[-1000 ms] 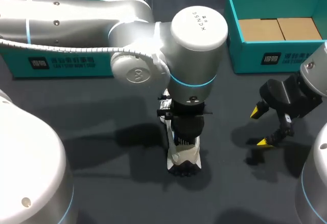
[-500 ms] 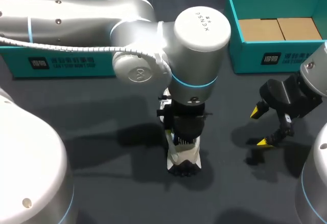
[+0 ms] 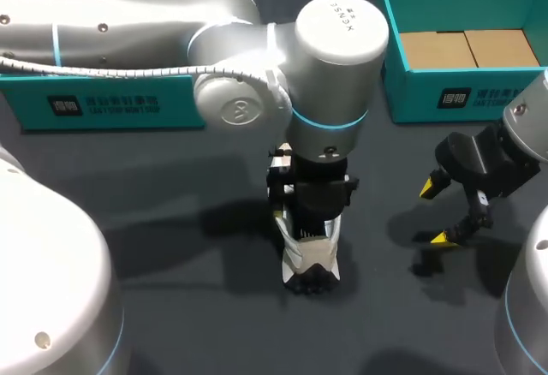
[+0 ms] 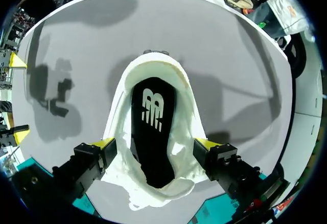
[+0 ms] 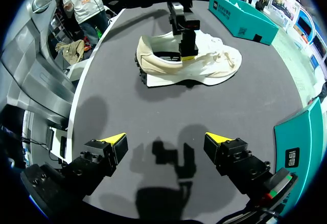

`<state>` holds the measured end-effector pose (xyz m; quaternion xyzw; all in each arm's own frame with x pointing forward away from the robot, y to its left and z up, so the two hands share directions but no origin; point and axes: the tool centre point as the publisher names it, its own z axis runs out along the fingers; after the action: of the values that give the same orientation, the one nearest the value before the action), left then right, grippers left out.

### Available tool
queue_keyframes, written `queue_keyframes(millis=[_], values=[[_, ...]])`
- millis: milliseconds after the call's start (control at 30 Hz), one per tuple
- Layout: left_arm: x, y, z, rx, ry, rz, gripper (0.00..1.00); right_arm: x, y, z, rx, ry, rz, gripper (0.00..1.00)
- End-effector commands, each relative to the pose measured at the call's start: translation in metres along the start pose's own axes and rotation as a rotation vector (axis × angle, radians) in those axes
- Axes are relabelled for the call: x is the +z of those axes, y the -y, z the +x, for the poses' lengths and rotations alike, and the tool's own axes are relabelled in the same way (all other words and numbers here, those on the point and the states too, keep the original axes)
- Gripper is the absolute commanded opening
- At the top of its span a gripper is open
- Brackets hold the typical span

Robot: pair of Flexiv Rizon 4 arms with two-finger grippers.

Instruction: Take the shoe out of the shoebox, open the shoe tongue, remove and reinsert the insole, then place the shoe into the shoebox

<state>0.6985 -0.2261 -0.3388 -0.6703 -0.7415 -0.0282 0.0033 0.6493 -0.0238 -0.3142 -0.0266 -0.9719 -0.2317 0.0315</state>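
Observation:
A white shoe (image 3: 310, 264) stands on the dark table at the middle, heel toward me. My left gripper (image 3: 310, 221) hangs over its heel opening. In the left wrist view the black insole (image 4: 153, 127) lies flat inside the shoe (image 4: 153, 65), and the left gripper (image 4: 156, 144) stands open with one yellow tip on each side of the collar. The right wrist view shows the shoe (image 5: 204, 63) side on, ahead of my right gripper (image 5: 166, 142). That right gripper (image 3: 437, 212) is open and empty, to the right of the shoe. The teal shoebox (image 3: 445, 97) sits at the back right.
A second teal box part (image 3: 111, 105) lies at the back left, partly behind my left arm. Brown cardboard (image 3: 467, 48) lines the shoebox floor. Bare dark table lies between the shoe and the right gripper.
My left gripper has gone from shut to wide open over the shoe's heel opening, and its wrist has shifted slightly. The shoe and the right arm have not moved.

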Motion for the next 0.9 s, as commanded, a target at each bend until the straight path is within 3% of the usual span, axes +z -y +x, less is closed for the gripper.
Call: queue_keyframes(millis=[33, 333, 533, 600, 900], values=[[-0.007, -0.009, 0.007, 0.001, 0.022, 0.015, 1.0, 0.0, 0.0, 0.001, 0.0, 0.002, 0.001, 1.0], [-0.023, -0.017, 0.007, 0.005, 0.062, 0.034, 0.98, 0.0, 0.0, 0.001, 0.0, 0.002, 0.001, 1.0], [-0.031, -0.027, 0.008, -0.006, 0.081, 0.054, 0.69, 0.0, 0.0, 0.001, 0.0, 0.002, 0.001, 1.0], [-0.035, -0.032, 0.01, -0.012, 0.09, 0.061, 0.51, 0.0, 0.0, 0.001, 0.0, 0.002, 0.001, 1.0], [-0.041, -0.051, 0.011, -0.037, 0.119, 0.099, 0.4, 0.0, 0.0, 0.001, 0.0, 0.002, 0.001, 1.0]])
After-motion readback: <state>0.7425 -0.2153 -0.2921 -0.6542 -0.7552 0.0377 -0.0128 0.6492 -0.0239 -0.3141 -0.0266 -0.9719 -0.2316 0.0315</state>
